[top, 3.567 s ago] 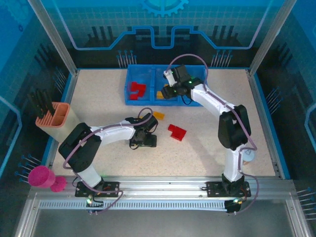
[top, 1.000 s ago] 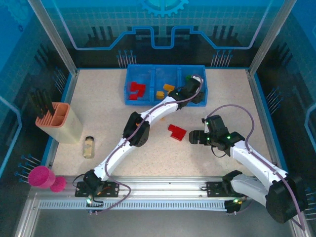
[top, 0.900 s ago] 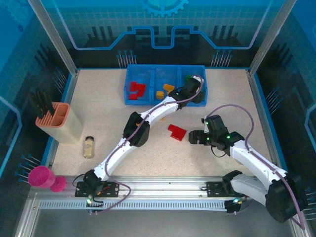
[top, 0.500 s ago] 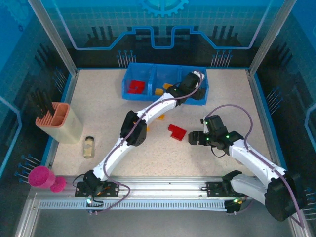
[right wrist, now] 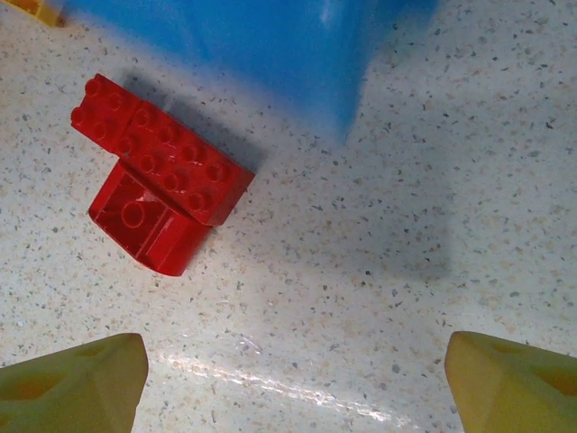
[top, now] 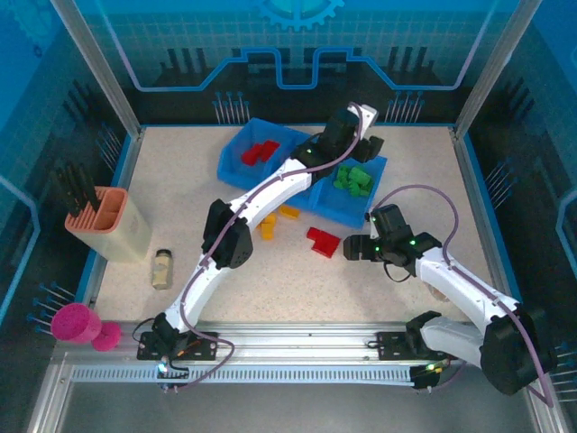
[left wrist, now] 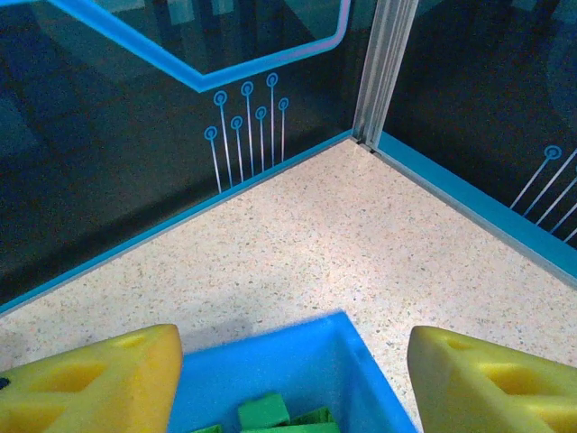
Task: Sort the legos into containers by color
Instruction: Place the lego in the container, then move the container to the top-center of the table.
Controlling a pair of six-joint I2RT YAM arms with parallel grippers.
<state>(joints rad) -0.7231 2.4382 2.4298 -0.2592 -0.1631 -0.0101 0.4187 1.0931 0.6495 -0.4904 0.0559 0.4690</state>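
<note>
Right wrist view: the red lego (right wrist: 158,185) lies on the table (right wrist: 406,225) just beside the tray (right wrist: 270,54), the right gripper (right wrist: 293,370) spread and empty near it. It is probably light, rigid and slick, so pinch its flat sides. Above the tray's far corner the left gripper (left wrist: 293,361) is in the air; it holds nothing.

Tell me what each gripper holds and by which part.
Right gripper: nothing. Left gripper: nothing; fingers are apart above the blue plastic tray corner.
</note>
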